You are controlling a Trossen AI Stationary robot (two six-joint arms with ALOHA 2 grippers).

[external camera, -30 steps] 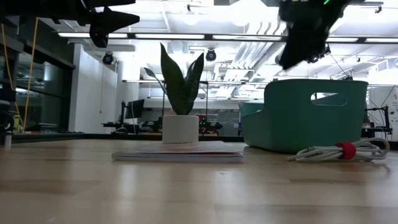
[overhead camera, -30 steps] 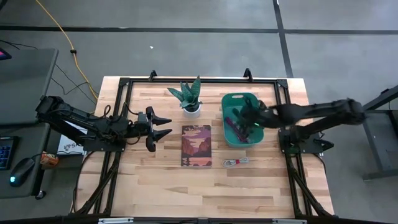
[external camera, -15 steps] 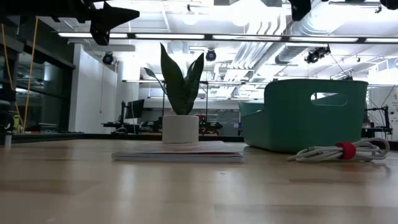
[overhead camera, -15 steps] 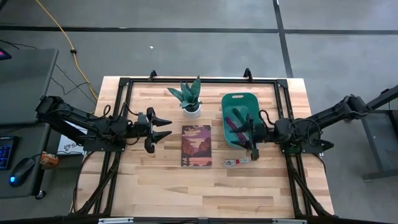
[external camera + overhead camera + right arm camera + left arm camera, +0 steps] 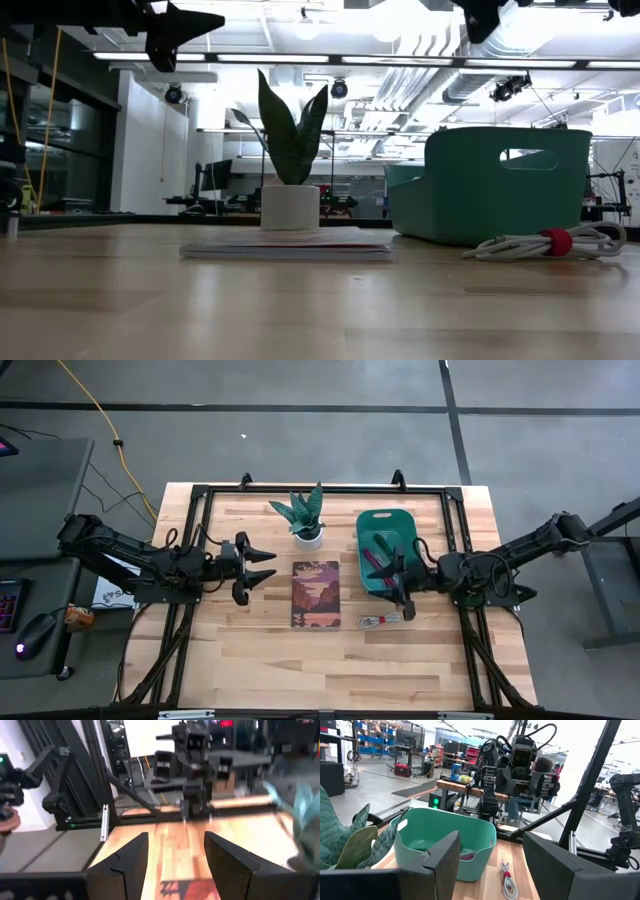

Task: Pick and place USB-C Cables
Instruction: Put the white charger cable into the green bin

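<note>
The left gripper [image 5: 262,564] hovers fingers spread wide over the tabletop's [image 5: 250,650] left half. A book [image 5: 316,594] lies mid-table. The right gripper [image 5: 401,582], also wide apart, hangs over the teal bin's [image 5: 380,520] near rim; the bundled white USB-C cable [image 5: 379,621] lies just beyond toward the front edge.

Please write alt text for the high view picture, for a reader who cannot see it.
Seen from above, a wooden table holds a green bin with cables inside, and one coiled white cable lies on the wood beside it. The open right gripper hovers at the bin's edge; the open left gripper waits left of a picture book and potted plant.
</note>
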